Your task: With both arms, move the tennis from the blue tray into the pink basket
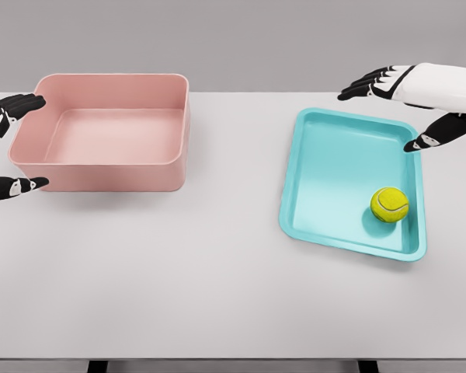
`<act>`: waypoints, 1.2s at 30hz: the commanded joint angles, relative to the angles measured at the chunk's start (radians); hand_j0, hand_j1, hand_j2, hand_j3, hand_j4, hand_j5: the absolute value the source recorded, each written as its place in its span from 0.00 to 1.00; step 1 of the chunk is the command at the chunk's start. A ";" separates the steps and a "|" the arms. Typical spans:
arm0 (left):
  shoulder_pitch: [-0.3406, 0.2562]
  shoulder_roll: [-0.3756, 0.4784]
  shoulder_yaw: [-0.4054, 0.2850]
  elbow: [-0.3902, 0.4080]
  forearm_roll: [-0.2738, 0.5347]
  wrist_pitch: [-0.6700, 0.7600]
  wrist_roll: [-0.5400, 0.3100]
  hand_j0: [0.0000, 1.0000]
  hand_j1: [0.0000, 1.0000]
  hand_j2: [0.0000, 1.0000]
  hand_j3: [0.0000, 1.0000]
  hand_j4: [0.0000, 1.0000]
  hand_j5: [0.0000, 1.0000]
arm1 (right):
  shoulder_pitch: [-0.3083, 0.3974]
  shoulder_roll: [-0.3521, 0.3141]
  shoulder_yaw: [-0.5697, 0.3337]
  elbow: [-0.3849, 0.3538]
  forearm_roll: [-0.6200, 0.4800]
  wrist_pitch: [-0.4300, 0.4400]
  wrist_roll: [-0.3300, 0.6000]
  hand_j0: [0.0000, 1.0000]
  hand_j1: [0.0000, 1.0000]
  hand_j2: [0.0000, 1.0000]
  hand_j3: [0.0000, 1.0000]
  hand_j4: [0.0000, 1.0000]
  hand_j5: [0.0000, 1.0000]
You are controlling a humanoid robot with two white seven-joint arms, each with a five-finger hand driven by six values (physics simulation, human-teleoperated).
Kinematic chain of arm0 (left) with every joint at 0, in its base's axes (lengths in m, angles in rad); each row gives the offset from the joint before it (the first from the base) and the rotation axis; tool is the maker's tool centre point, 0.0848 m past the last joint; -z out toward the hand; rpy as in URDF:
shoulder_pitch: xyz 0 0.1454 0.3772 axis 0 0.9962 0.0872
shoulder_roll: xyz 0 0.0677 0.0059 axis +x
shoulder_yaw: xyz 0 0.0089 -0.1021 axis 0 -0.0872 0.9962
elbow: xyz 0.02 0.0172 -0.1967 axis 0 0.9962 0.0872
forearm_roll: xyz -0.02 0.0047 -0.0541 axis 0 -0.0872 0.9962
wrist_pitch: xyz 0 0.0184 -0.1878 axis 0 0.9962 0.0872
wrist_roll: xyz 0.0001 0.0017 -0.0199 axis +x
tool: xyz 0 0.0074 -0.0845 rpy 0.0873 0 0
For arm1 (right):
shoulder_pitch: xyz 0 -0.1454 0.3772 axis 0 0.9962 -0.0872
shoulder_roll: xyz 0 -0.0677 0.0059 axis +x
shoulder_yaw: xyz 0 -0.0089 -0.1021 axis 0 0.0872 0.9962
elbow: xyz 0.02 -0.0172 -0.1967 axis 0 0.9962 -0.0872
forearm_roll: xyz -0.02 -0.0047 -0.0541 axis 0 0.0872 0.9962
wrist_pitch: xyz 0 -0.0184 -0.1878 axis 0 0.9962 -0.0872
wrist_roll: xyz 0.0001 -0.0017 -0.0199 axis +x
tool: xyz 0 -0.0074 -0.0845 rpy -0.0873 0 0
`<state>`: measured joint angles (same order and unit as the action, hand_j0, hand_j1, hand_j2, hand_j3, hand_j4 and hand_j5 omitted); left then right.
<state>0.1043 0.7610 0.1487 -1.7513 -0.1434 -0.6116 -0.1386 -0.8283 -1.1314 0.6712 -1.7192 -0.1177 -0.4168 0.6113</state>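
A yellow-green tennis ball (pixel 390 204) lies in the near right corner of the blue tray (pixel 326 163) on the right half of the table. The pink basket (pixel 109 159) stands at the far left with nothing inside. My right hand (pixel 388 109) hovers over the tray's far right corner, fingers spread and pointing left, holding nothing; the ball is well below it in the picture. My left hand (pixel 15 144) sits at the basket's left end, open, with fingers (pixel 19 103) above and thumb (pixel 19 186) near the basket's front corner.
The white table (pixel 217 295) stretches wide between basket and tray and in front of both. A grey wall stands behind. Dark table legs show at the bottom edge.
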 commanded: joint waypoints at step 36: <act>0.238 0.333 -0.353 -0.002 0.671 0.001 0.002 1.00 1.00 1.00 1.00 1.00 1.00 | 0.043 -0.005 0.254 0.254 -0.155 0.234 0.000 1.00 1.00 1.00 1.00 1.00 1.00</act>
<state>0.3528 1.0836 -0.2044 -1.7535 0.5096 -0.6116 -0.1367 -0.7808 -1.1405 0.9232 -1.4708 -0.2708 -0.1849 0.6112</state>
